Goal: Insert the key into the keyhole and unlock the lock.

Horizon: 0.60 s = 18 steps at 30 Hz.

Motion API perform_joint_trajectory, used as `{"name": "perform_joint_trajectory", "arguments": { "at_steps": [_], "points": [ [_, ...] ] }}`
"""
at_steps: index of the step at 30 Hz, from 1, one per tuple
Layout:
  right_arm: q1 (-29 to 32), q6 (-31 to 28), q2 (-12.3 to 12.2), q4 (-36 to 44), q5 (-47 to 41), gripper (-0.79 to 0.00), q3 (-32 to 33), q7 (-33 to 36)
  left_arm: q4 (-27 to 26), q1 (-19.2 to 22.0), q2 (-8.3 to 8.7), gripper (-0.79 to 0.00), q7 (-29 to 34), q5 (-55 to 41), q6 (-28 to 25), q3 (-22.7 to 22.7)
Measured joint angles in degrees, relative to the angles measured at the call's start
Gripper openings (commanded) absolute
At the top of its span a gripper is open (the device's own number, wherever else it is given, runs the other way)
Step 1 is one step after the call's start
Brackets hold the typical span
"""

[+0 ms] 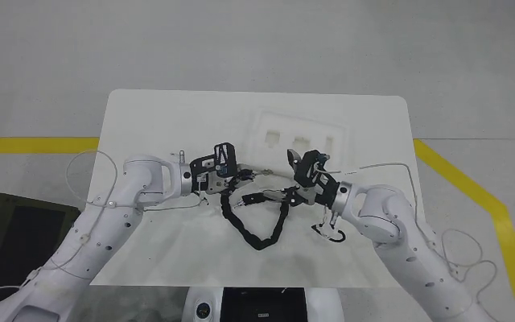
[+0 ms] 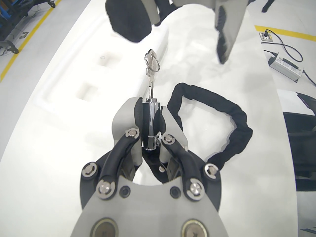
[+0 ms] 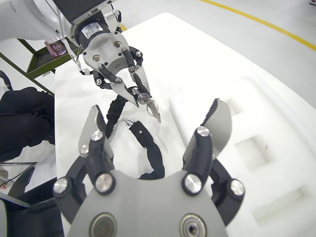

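My left gripper [image 2: 151, 104] is shut on the chrome lock cylinder [image 2: 151, 122] of a black fabric-covered chain lock [image 2: 237, 124]. A silver key [image 2: 151, 75] with a ring sticks straight out of the keyhole. My right gripper [image 3: 156, 104] is open, facing the key from a short distance without touching it. In the right wrist view the left gripper [image 3: 142, 97] holds the cylinder above the table with the keys [image 3: 154, 110] hanging from its end. The chain's free end with its metal pin [image 3: 126, 122] lies on the table. From above, both grippers [image 1: 237, 173] [image 1: 291, 175] face each other at mid-table.
A white foam tray [image 1: 298, 133] with rectangular recesses lies at the back of the white table [image 1: 161, 121], just beyond the grippers. The chain loop [image 1: 257, 233] trails toward the table's front. A person's dark-clothed legs show off the table's edge.
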<state>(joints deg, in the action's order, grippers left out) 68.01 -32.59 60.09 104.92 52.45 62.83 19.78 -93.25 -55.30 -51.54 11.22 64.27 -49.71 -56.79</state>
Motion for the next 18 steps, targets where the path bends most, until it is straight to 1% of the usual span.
{"name": "perform_joint_trajectory", "arguments": {
  "at_steps": [4, 8, 15, 18],
  "points": [
    [2.30, -2.43, -0.48, 0.42, 3.43, 0.000, 2.32, -4.58, 0.96, -1.93, 0.61, -0.785, -0.64, 0.26, 1.75, -3.09],
    [5.11, -4.01, -0.95, 1.32, 7.65, 0.000, 5.13, -10.86, 1.27, -4.47, 1.18, -0.785, -1.94, 0.64, 5.16, -6.57],
    [10.57, -1.22, -1.46, -0.44, 14.87, 0.000, 10.01, -22.83, 1.50, -8.71, 1.85, -0.785, -3.66, 1.99, 11.59, -11.81],
    [12.72, 0.57, -1.60, -1.59, 16.54, 0.000, 12.05, -27.21, 1.58, -10.19, 2.10, -0.785, -3.74, 2.35, 13.45, -13.85]
  ]
}}
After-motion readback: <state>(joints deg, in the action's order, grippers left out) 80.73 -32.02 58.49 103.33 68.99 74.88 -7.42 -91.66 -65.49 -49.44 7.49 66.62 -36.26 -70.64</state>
